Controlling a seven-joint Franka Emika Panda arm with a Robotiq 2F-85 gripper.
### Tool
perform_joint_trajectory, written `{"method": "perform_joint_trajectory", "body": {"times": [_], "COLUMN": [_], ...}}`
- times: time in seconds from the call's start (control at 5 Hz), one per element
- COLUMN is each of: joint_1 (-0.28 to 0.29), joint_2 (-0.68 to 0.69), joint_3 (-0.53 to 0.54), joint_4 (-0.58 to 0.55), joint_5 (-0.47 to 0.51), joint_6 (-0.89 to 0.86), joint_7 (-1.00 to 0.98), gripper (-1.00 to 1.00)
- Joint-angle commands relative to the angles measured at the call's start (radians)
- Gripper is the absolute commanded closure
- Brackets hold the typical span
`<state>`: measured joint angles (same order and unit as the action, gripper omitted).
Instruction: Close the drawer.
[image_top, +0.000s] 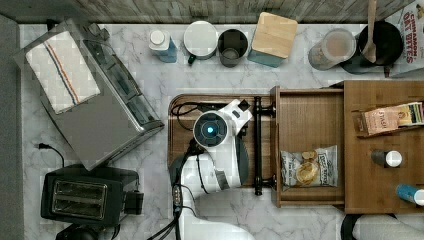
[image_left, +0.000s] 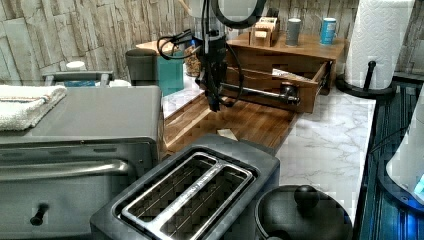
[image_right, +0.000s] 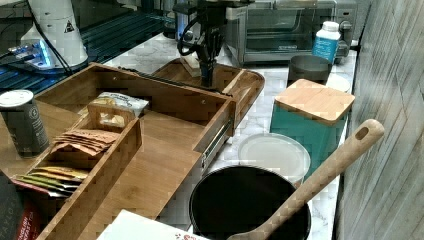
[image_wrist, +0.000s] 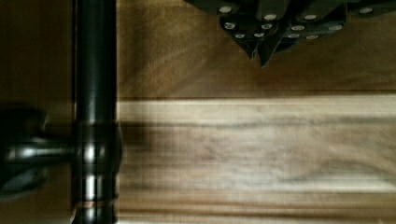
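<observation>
Over dark wooden tray (image_top: 182, 137): black gripper (image_wrist: 259, 52), fingertips together, holding nothing.
Medium-brown wooden drawer (image_top: 310, 117): pulled out, black bar handle (image_top: 258, 145) just beside gripper.

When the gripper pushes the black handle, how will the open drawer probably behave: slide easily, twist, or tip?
The drawer probably slides straight: a metal rail shows on its side in the right view. It looks stiff, being wooden-walled. With only a snack bag inside, it is likely light. Pushing the handle off-centre might twist it slightly.

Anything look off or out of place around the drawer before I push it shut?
Nothing looks spilled or damaged. The drawer stands pulled out, with a snack bag lying flat inside, below the walls. The gripper hangs over the wooden tray beside the black handle, apart from it.
</observation>
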<state>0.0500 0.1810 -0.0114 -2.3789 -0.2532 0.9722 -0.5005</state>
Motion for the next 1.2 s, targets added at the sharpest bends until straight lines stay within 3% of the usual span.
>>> {"method": "perform_joint_trajectory", "body": {"times": [0.2,0.4,0.8,1.2], "joint_1": [-0.045,-0.045,-0.145,-0.202], "joint_2": [-0.009,-0.027,-0.033,-0.01], "joint_3": [-0.033,-0.064,-0.09,-0.18], "joint_4": [0.015,0.017,0.047,0.126], "joint_5": [-0.034,-0.016,0.037,0.091], "joint_6": [-0.014,-0.029,-0.047,-0.08], "joint_7": [-0.081,-0.121,-0.337,-0.499], "gripper": [1.0,1.0,1.0,1.0]}}
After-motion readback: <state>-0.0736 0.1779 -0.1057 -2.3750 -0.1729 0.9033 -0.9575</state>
